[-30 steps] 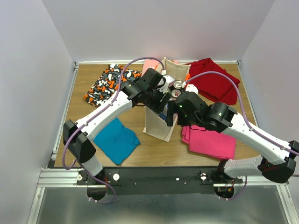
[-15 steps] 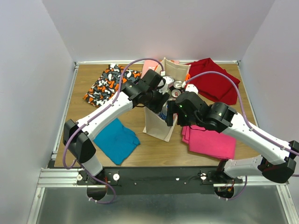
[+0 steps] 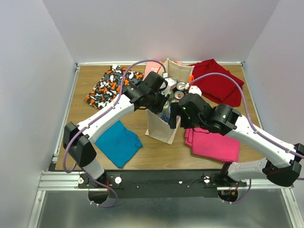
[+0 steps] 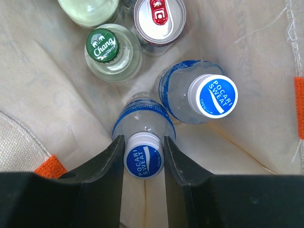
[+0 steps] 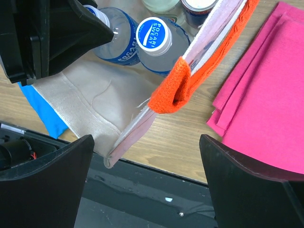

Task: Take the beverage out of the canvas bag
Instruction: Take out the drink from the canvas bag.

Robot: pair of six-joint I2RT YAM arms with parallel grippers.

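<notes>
- The canvas bag (image 3: 159,130) stands upright mid-desk, mouth open. A blue cloth (image 3: 116,142) lies near its left side and a pink cloth (image 3: 213,142) near its right.
- The desk (image 3: 156,156) is bare in front of the bag. Red (image 3: 218,83) and patterned (image 3: 107,85) cloths lie toward the back rail, and plain walls close in both sides.
- Both arms converge over the bag mouth, so little room is left above it.
- Inside the bag, the drinks stand close together:
  - a Pocari Sweat bottle (image 4: 143,161) nearest the left wrist camera;
  - a second Pocari bottle (image 4: 216,95) just beside it;
  - a green-capped Chang bottle (image 4: 105,45) and a can (image 4: 159,16) beyond them.
- A patch of the bag floor shows bare below the second bottle. The canvas wall runs close past the near bottle on the other side.
- The left fingers (image 4: 111,161) are drawn in narrow, one pad pressed to each side of the near Pocari Sweat bottle's cap.
- The right fingers (image 5: 52,175) are spread wide and hold nothing. The bag rim and an orange handle (image 5: 173,90) lie between them in the wrist view; whether either touches a finger cannot be told.
</notes>
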